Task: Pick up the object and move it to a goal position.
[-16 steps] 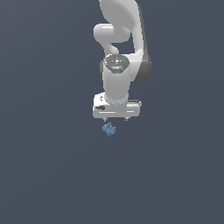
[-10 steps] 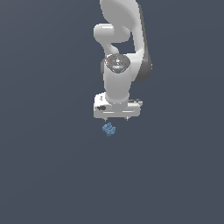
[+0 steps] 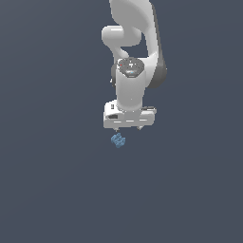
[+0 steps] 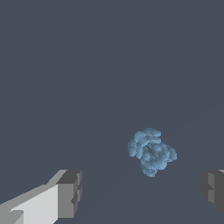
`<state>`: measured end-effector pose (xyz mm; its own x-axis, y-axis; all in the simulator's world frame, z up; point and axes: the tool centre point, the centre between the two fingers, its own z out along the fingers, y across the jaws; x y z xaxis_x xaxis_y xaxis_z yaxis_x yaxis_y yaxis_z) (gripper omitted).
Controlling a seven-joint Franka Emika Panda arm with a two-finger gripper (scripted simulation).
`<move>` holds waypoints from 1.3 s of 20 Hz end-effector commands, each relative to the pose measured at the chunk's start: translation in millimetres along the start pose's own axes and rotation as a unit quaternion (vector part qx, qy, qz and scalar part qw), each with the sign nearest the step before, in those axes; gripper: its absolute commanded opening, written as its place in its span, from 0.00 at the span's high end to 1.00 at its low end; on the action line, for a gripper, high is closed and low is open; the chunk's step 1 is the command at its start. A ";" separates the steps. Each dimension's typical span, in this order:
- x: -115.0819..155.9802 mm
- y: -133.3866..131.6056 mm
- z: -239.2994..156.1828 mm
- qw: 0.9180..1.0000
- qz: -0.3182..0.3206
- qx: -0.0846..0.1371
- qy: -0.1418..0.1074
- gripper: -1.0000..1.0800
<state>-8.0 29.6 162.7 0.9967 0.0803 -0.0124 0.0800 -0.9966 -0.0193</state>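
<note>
The object (image 3: 118,140) is a tiny light-blue lump with a bumpy shape. It lies on the plain dark worktop (image 3: 52,180), all by itself. It is much smaller than the white gripper (image 3: 128,128) that hangs just above it. In the exterior view the lump sits a little toward that view's left of the gripper's middle, near the tip on that side.

In the wrist view the object (image 4: 151,151) shows between the two grey fingertips (image 4: 70,193), but it is closer to one of them than to the other. The gripper (image 4: 142,192) is spread wide open and holds nothing. Neither fingertip touches the lump.

I think the job is only at its start. The gripper must come down around the lump before it can lift it.

What could go wrong? The lump is not in the middle of the gap. If the gripper goes straight down, one fingertip may land on the lump or bump it away. When the fingers close, the near one may push the lump sideways first. The lump is small and bumpy, so it may slip or pop out of the grip. I see no mark for the goal spot, so I cannot tell where it must go.

Count: one object, one arm (image 3: 133,42), one gripper with two fingertips.
</note>
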 end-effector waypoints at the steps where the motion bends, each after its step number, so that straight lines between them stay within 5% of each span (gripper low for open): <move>1: -0.3 1.0 1.1 1.000 -0.004 0.000 0.000 0.04; 15: -5.3 16.0 23.0 0.995 -0.104 -0.005 0.001 0.04; 26: -14.0 34.5 51.6 0.971 -0.238 -0.009 0.002 0.04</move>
<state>-18.8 -2.6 114.4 0.8658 0.5003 -0.0035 0.5003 -0.8658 -0.0046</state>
